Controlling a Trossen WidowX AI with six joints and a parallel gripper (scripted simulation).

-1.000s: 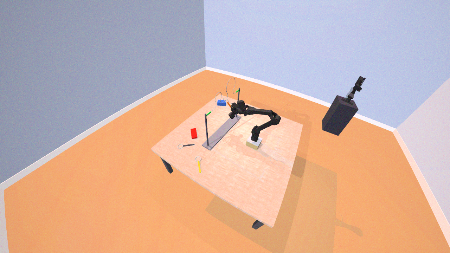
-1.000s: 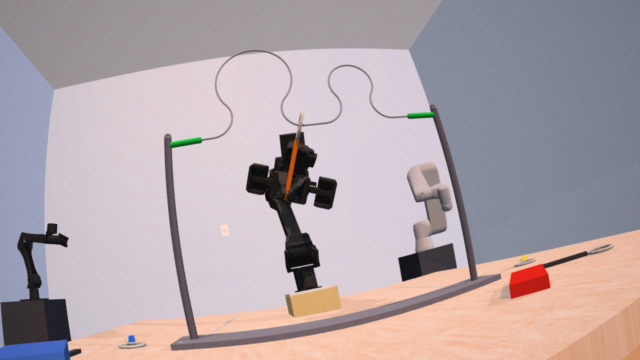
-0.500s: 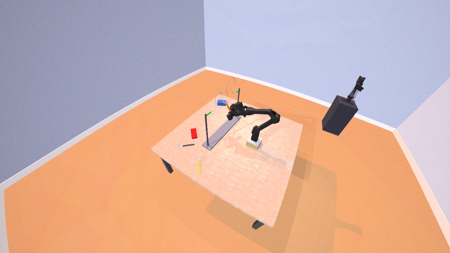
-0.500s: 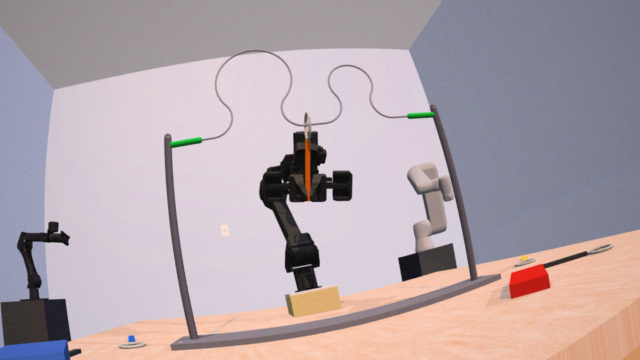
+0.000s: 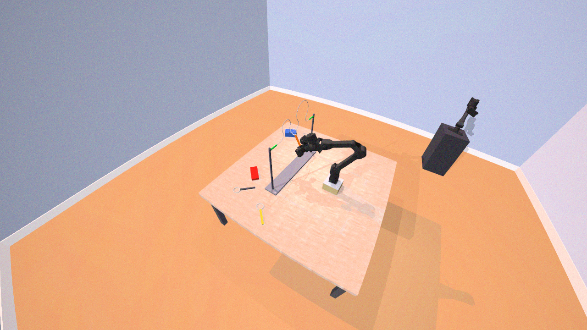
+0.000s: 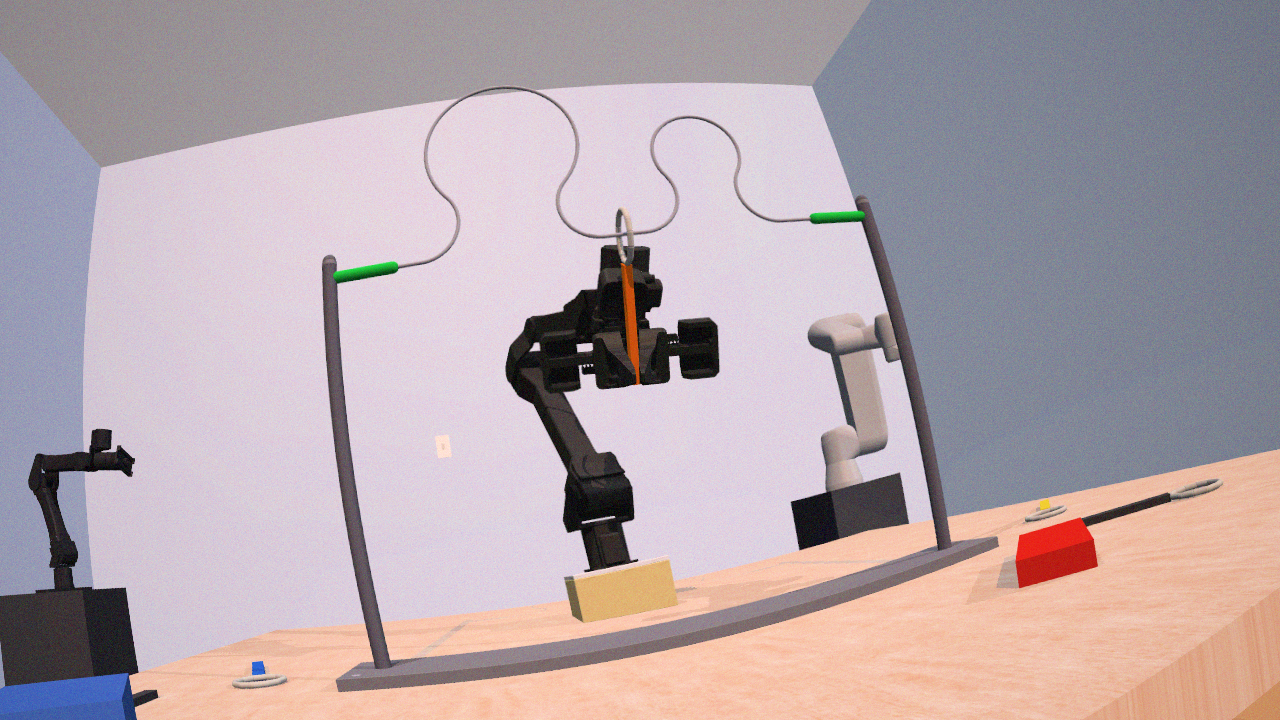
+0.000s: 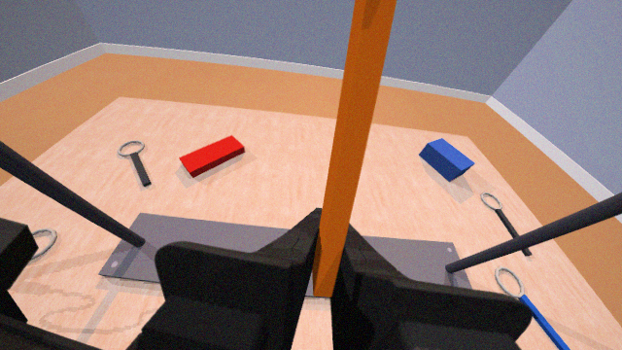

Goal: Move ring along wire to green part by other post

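Orange floor runs out to pale blue-grey walls, and in the middle stands a light wooden table (image 5: pixel 340 229) with the wire rig on it. Two dark posts rise from a long grey base strip (image 6: pixel 680 631), each topped by a short green sleeve, and between them the thin grey wire (image 6: pixel 501 91) loops up and down in big curves. The ring (image 6: pixel 624 234) is a small pale hoop, seen almost edge-on, sitting around the wire at the low dip between the two humps — roughly midway between the posts. Below it hangs the orange handle (image 6: pixel 630 313), a flat, slim bar standing nearly upright. The black gripper (image 7: pixel 327 272) is clamped on the handle's lower end, fingers pressed to either side — the bar runs up out of the wrist view.
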